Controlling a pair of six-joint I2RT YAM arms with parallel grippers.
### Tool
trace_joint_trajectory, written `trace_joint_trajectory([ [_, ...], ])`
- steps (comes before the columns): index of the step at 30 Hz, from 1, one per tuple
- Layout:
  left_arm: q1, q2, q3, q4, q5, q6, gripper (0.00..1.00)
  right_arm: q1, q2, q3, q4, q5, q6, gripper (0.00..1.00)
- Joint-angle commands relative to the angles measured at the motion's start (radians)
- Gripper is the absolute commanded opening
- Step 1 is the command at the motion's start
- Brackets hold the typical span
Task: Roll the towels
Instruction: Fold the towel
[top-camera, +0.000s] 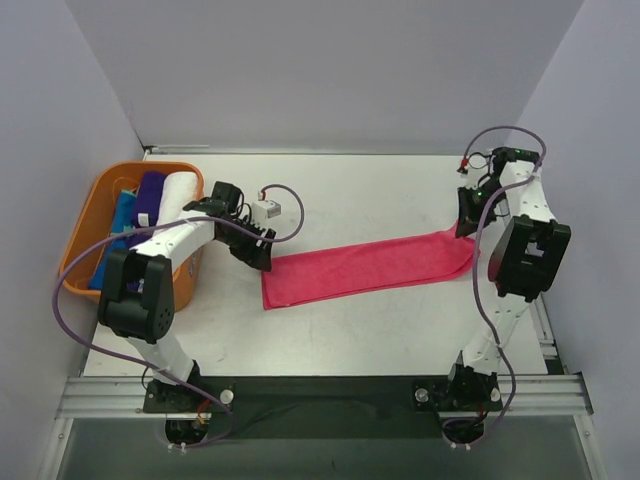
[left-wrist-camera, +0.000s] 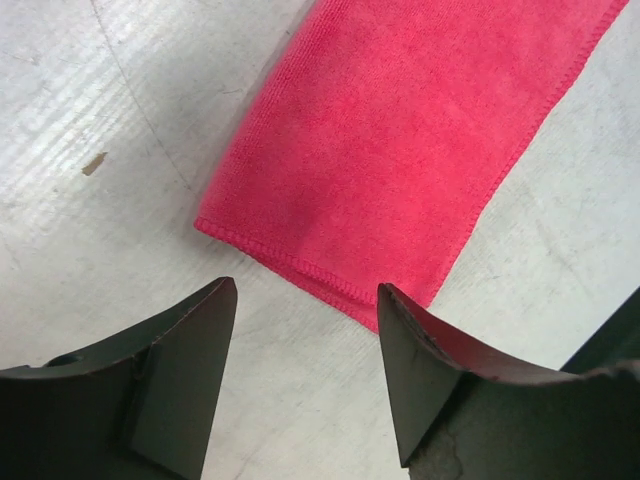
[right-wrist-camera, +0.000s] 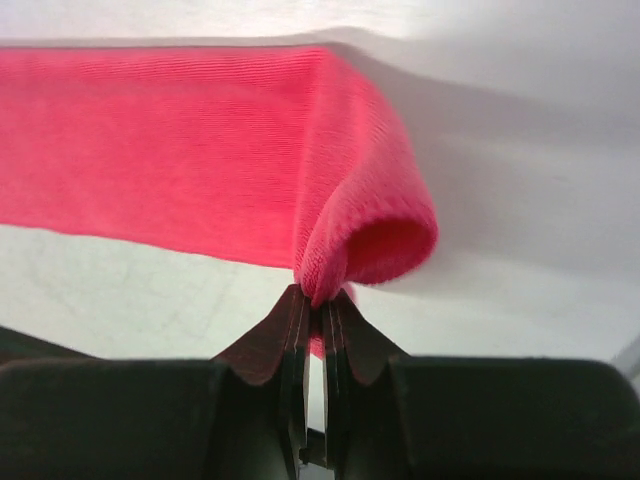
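A hot pink towel (top-camera: 365, 266) lies stretched out as a long folded strip across the middle of the table. My right gripper (right-wrist-camera: 319, 298) is shut on its right end, which curls up in a loop from the pinched edge (right-wrist-camera: 375, 235). In the top view that gripper (top-camera: 466, 228) sits at the strip's far right end. My left gripper (left-wrist-camera: 305, 300) is open just short of the strip's left end (left-wrist-camera: 330, 280), touching nothing; in the top view it (top-camera: 262, 256) hangs at the left end. Rolled purple (top-camera: 150, 197), white (top-camera: 178, 192) and blue (top-camera: 120, 215) towels lie in the basket.
An orange plastic basket (top-camera: 85, 215) stands at the left edge of the table, right beside my left arm. White walls close in the back and both sides. A small brown speck (left-wrist-camera: 95, 163) marks the tabletop near the left gripper.
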Motion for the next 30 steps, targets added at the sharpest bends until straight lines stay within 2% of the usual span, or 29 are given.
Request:
trace_joint_trajectory([
  [1, 0.004, 0.007, 0.035, -0.018, 0.058, -0.021, 0.71, 0.069, -0.069, -0.053, -0.072, -0.091, 0.037, 0.00],
  [7, 0.007, 0.036, 0.033, -0.021, 0.049, -0.090, 0.72, 0.200, -0.086, -0.114, -0.057, -0.224, 0.103, 0.00],
  [13, 0.007, 0.045, -0.013, 0.019, 0.037, -0.134, 0.73, 0.338, -0.065, -0.151, 0.010, -0.293, 0.181, 0.00],
  [20, 0.007, 0.066, -0.046, 0.059, 0.025, -0.176, 0.72, 0.476, -0.023, -0.145, 0.092, -0.321, 0.275, 0.00],
  [30, 0.006, 0.079, -0.065, 0.094, 0.022, -0.189, 0.72, 0.588, 0.033, -0.104, 0.155, -0.310, 0.390, 0.00],
])
